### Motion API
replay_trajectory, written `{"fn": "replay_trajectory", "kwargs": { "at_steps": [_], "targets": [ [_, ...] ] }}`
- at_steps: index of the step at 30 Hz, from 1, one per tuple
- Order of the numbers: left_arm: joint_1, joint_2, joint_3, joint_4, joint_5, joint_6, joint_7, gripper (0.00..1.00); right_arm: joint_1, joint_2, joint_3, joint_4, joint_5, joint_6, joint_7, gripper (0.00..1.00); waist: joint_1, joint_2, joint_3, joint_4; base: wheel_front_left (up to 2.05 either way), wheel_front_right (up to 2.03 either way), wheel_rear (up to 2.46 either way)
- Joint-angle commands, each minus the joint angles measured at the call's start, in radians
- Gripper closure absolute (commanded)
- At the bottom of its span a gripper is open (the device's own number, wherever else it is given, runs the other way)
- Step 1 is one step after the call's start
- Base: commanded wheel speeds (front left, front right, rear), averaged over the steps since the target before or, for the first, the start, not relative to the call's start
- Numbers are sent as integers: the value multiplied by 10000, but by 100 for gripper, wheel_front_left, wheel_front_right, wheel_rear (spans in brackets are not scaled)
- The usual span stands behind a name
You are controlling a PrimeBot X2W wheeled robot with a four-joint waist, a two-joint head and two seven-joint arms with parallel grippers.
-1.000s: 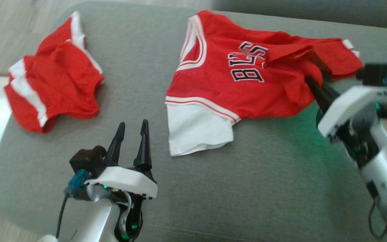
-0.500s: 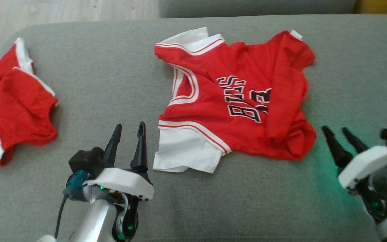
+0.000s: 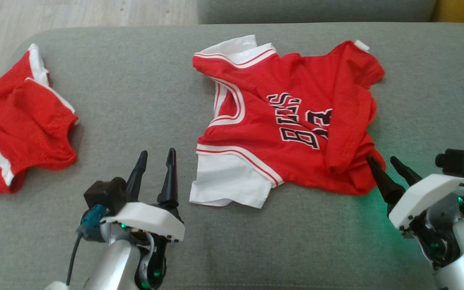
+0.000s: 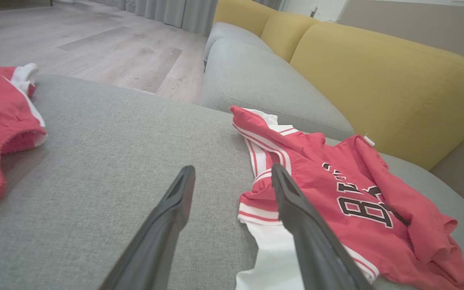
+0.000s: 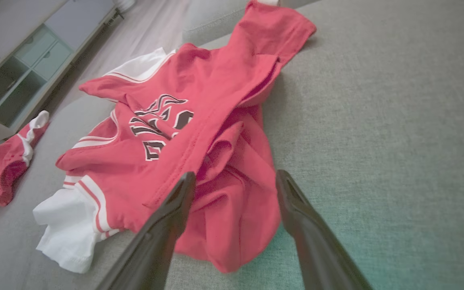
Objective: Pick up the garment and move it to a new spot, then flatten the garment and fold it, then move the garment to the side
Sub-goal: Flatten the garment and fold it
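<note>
Right hand [image 3: 381,159] released jersey [image 3: 296,121], spread wide; one jersey, one shorts [image 3: 26,121].

Two red garments: one jersey [image 3: 288,121] just ahead of the right hand [image 3: 382,159], one pair of shorts [image 3: 22,125] well out to the left of the left hand [image 3: 156,154]. Two hands, each with two dark fingers [image 3: 170,173]. One grey sofa seat [image 3: 135,100] under them, three yellow cushions [image 4: 381,80] beyond the jersey.
</note>
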Motion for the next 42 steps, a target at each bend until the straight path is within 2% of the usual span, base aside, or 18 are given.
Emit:
{"fn": "replay_trajectory", "kwargs": {
  "at_steps": [1,5,7,11,13,15,16,24,27,28,31,37,42],
  "targets": [
    [-318,62,282,-302,-29,14,-78,0,-378,-1,-20,-229,-59,69,129,0,0,0,48,127,0,0,0],
    [-352,62,230,-349,-60,42,-78,0,-753,58,-198,184,-261,69,598,6,0,0,199,393,0,0,0],
    [-370,62,212,-371,-70,66,-78,0,-862,61,-270,341,-344,69,692,14,0,0,265,479,0,0,0],
    [-365,62,186,-394,-79,107,-78,0,-994,101,-399,477,-425,69,660,22,0,0,360,614,0,0,0],
    [-365,62,185,-393,-75,105,-78,0,-1037,134,-396,532,-389,69,644,34,0,0,387,660,0,0,0],
    [-370,62,169,-389,-70,113,-78,0,-1074,149,-363,595,-381,69,618,51,0,0,396,698,0,0,0],
    [-373,62,166,-391,-67,121,-78,0,-1094,156,-331,607,-379,69,592,54,0,0,396,710,0,0,0],
    [-331,62,181,-398,-46,142,-78,0,-1146,168,-91,490,-463,69,354,55,0,0,334,709,0,0,0],
    [-323,62,166,-404,-63,149,-78,0,-1145,190,-66,399,-453,69,277,60,0,0,336,677,0,0,0],
    [-326,62,163,-402,-69,149,-78,0,-1164,197,-78,403,-444,69,243,64,0,0,339,666,0,0,0],
    [-344,62,156,-387,-82,144,-78,0,-1232,216,-128,507,-429,69,105,100,0,0,352,644,0,0,0],
    [-379,62,202,-355,-88,151,-78,0,-1332,218,-212,722,-447,69,-151,100,0,0,365,595,0,0,0],
    [-252,62,353,-354,-65,181,-78,0,-972,-129,-362,119,-554,69,78,100,0,0,202,358,0,0,0]
  ]
}}
